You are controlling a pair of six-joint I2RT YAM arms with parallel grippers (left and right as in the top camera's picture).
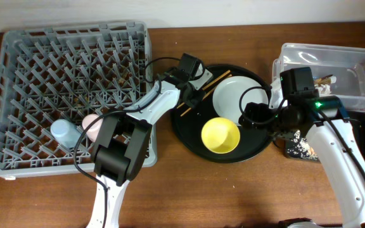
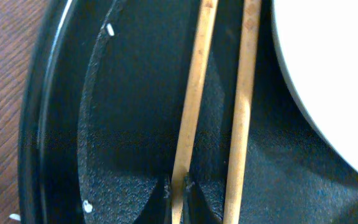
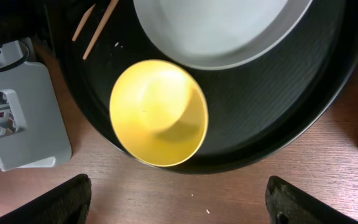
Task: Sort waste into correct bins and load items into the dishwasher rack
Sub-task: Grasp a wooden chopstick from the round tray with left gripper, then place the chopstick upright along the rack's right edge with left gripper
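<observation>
The pair of wooden chopsticks (image 1: 217, 79) lies on the left part of the round black tray (image 1: 189, 130). My left gripper (image 1: 190, 100) is down on that tray, shut on one chopstick (image 2: 194, 93); the second chopstick (image 2: 241, 118) lies free just to its right. The white-grey plate (image 1: 239, 96) and the yellow bowl (image 1: 220, 135) sit on the same tray. My right gripper (image 1: 253, 115) hovers high, open and empty (image 3: 179, 208), with the bowl (image 3: 157, 112) ahead of its fingers. The light-blue cup (image 1: 62, 132) and pink cup (image 1: 92, 123) stand in the dishwasher rack (image 1: 18, 57).
The clear tub (image 1: 350, 60) at the back right holds some scraps (image 1: 326, 80). The shallow black tray (image 1: 364, 123) lies in front of it, partly hidden by my right arm. The rack's near corner (image 3: 23, 124) lies close to the round tray's left edge.
</observation>
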